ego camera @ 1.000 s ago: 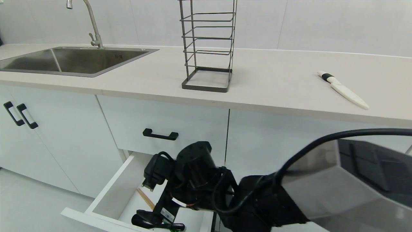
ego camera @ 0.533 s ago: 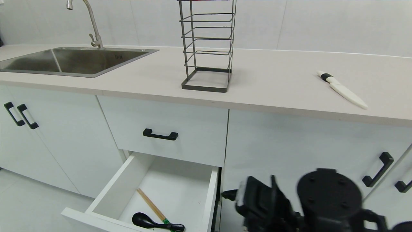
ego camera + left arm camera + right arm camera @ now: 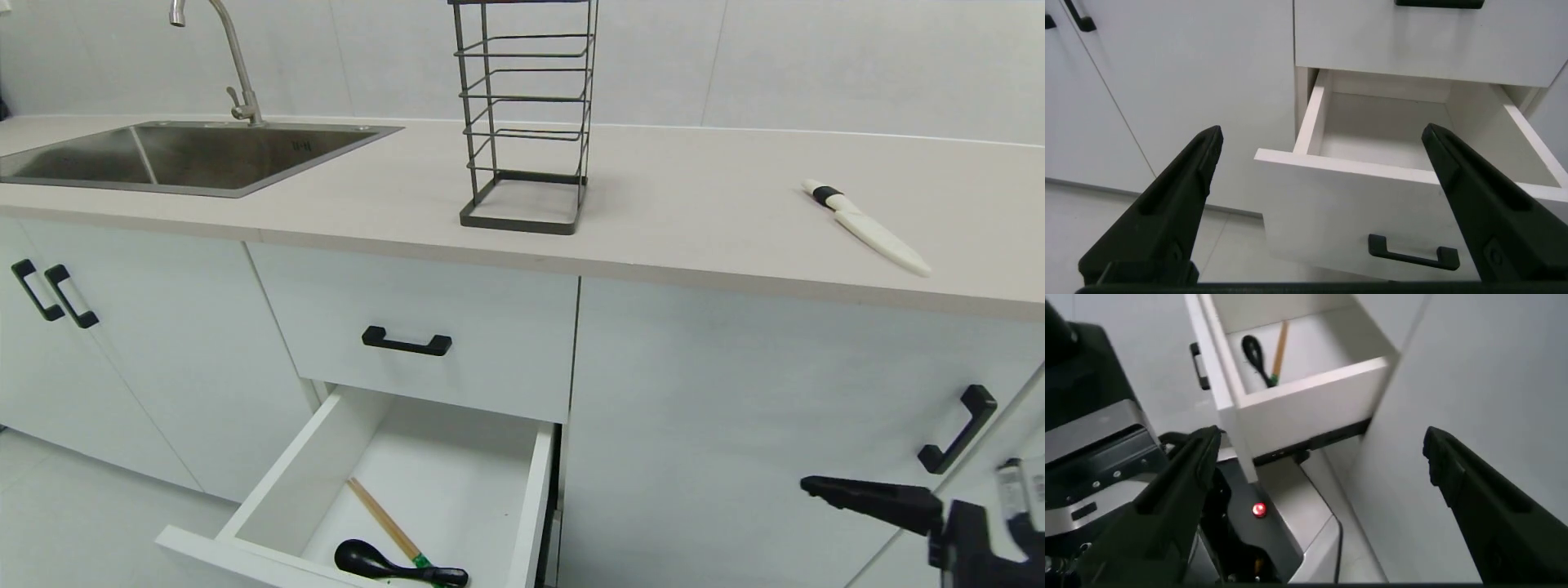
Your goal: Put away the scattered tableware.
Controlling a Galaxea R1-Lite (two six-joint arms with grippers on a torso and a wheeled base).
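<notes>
Before the open drawer (image 3: 1355, 167), the left gripper (image 3: 1321, 135) hangs released and empty, jaws spread wide. Right of the drawer, the right gripper (image 3: 1323, 437) is spread too, grasping nothing. Inside the drawer, near its front, a black spoon (image 3: 367, 559) and chopsticks (image 3: 384, 514) lie together. Above and right of the drawer, a white knife (image 3: 869, 229) lies on the countertop (image 3: 694, 204).

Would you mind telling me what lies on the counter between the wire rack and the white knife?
Nothing: in the head view, the counter between the wire rack and the white knife is bare.
</notes>
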